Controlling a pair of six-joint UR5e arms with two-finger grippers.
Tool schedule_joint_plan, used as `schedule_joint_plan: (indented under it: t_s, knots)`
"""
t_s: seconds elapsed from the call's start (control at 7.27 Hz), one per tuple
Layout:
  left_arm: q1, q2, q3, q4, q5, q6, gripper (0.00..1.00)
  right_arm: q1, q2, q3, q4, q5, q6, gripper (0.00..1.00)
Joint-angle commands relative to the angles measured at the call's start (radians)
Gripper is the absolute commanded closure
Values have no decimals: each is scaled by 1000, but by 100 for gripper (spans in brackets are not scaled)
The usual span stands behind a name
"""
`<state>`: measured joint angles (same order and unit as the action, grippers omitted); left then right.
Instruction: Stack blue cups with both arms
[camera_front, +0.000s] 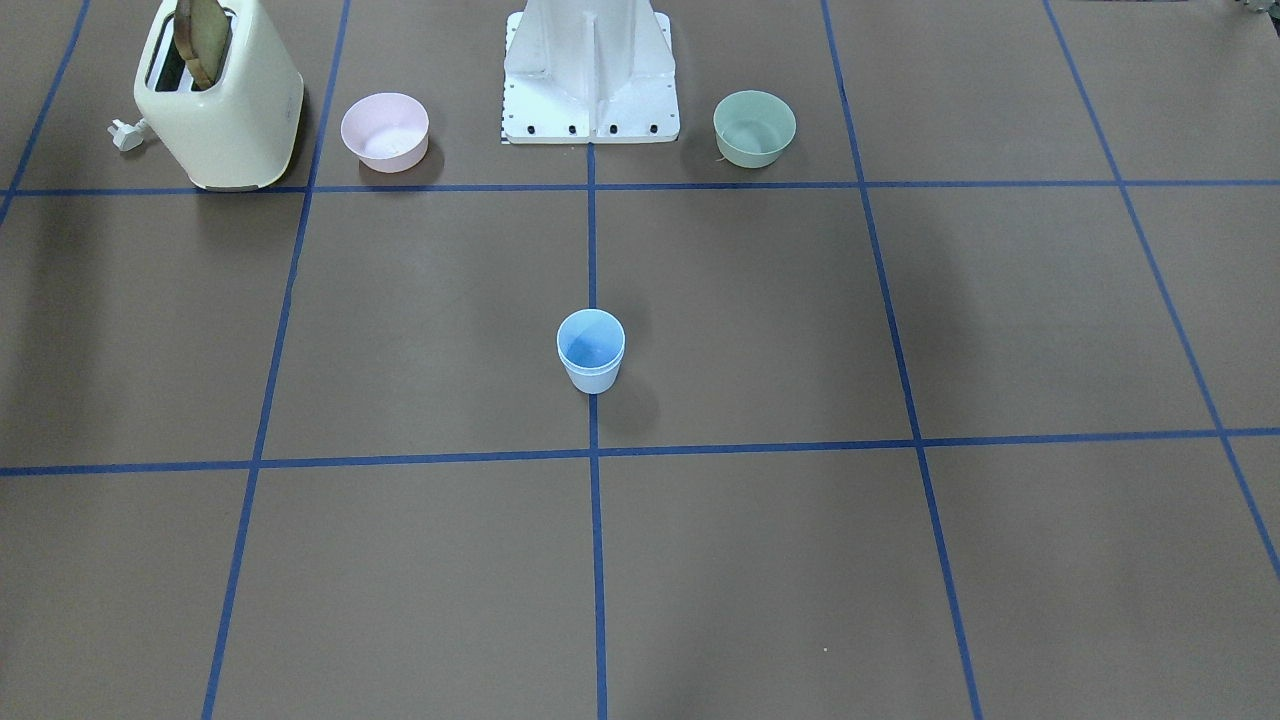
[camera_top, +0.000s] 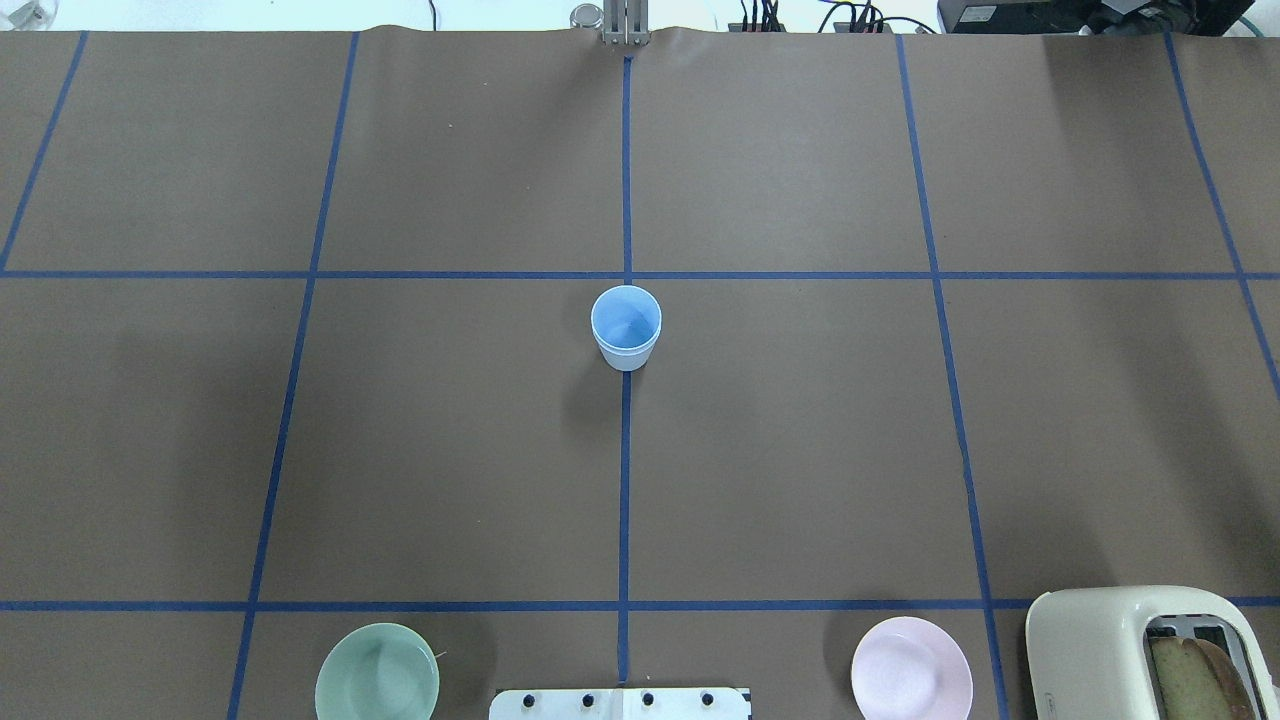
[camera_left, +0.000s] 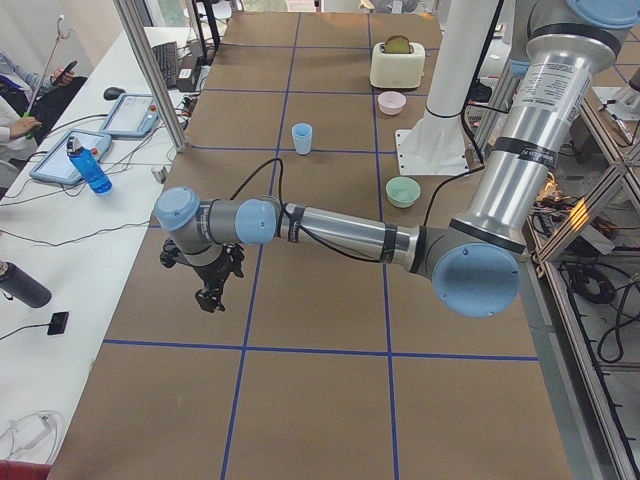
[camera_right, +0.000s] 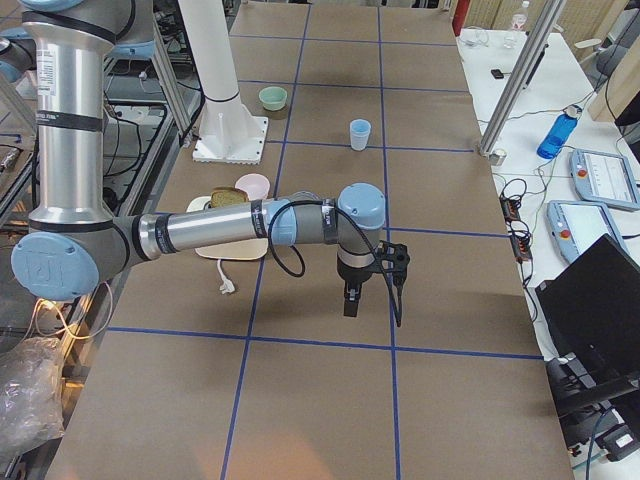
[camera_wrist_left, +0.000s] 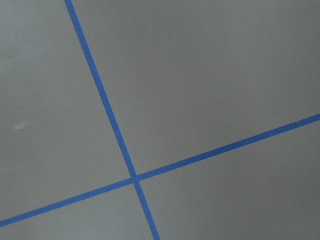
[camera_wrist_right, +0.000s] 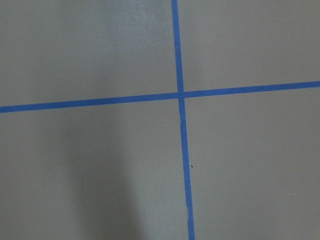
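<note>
The blue cups stand upright on the centre tape line, one nested inside the other, with two rims showing. They also show in the overhead view and in both side views. No gripper is near them. My left gripper hangs over the table far off towards the left end; I cannot tell whether it is open or shut. My right gripper hangs over the table towards the right end; it is open. Both wrist views show only brown table and blue tape lines.
A cream toaster holding a slice of bread stands by the robot's right. A pink bowl and a mint-green bowl flank the white base stand. Operators' desks with tablets and bottles line the far edge.
</note>
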<state>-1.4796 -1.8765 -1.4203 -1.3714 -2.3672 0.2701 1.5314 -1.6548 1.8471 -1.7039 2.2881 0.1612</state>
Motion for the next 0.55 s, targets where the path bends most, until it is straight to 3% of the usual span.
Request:
schedule_joint_plan:
  t_s: [0.0,0.28,0.41]
  knots:
    - [-4,71,-9,-3,-9,0,1,13,-31,12,-8,-1,-17,0]
    - [-13,167,-84,-5,-4,-2,1,13,-48,23,-6,-1,-17,0]
    - [-13,263,-197,-3,-4,-15,1,15,-45,26,-8,-1,-17,0]
